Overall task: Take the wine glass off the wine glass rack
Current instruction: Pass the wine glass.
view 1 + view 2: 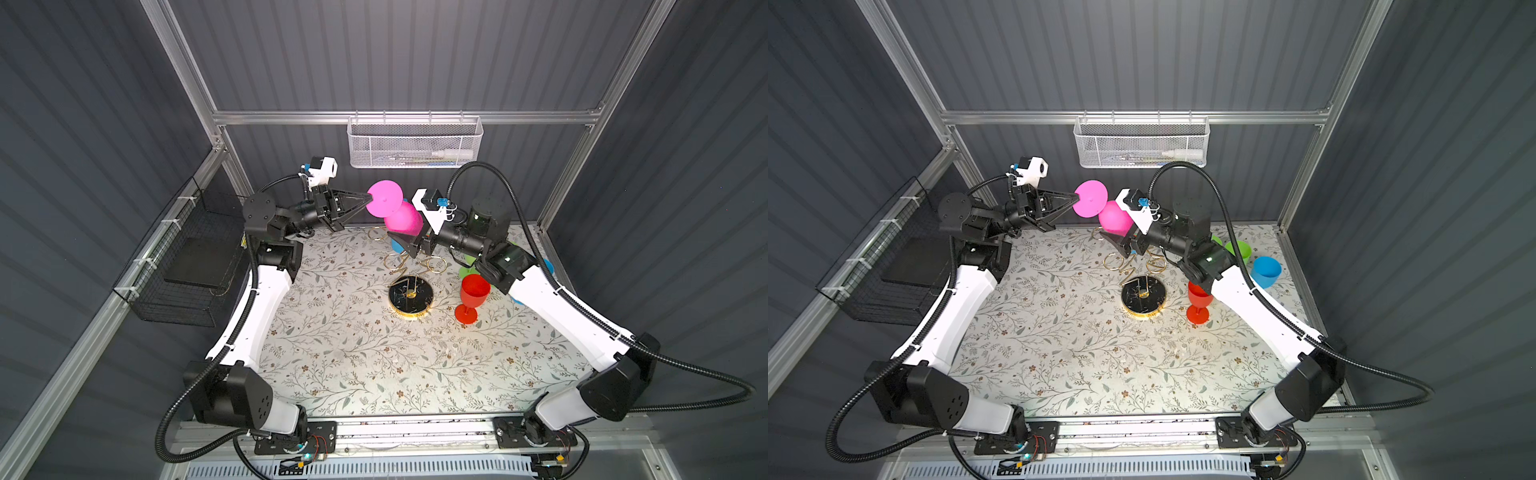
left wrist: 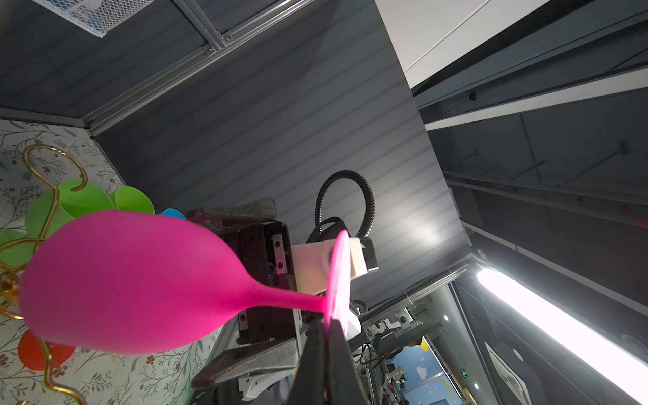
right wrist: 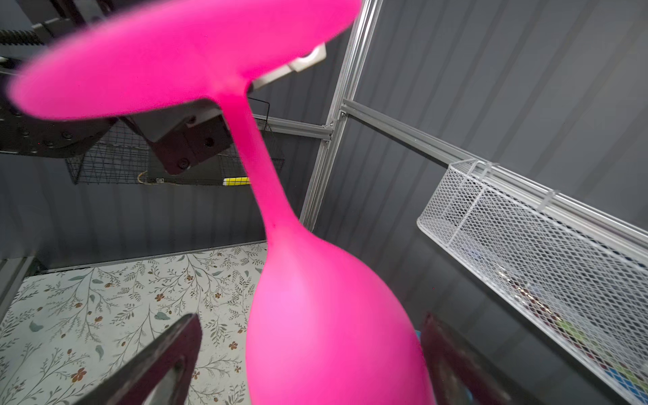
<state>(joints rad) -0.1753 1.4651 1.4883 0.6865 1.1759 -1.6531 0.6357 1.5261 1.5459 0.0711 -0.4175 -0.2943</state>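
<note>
**Mia:** Where is the pink wine glass point(image 1: 402, 219)?

**Ben:** Up in the air, just above the back arms of the wine glass rack point(image 1: 410, 296). It is upside down and leaning. No gold ring is round its stem point(image 2: 291, 298), so I think it is off the rack.

**Mia:** Who has it?

**Ben:** The left gripper point(image 1: 369, 198), up to the left of the rack. It is pinched tight on the edge of the flat foot point(image 1: 384, 198).

**Mia:** And the other one?

**Ben:** The right gripper point(image 3: 308, 357) is over the back of the rack, spread wide. It has one finger on each side of the bowl point(image 3: 326, 315). I don't see it squeezing.

**Mia:** Will the glass break?

**Ben:** It looks like plastic, so I guess it is light and hard to break. But the bowl is round and smooth, so it could slip. The thin foot could twist in a pinch. I think the stem is the best place to hold.
</note>
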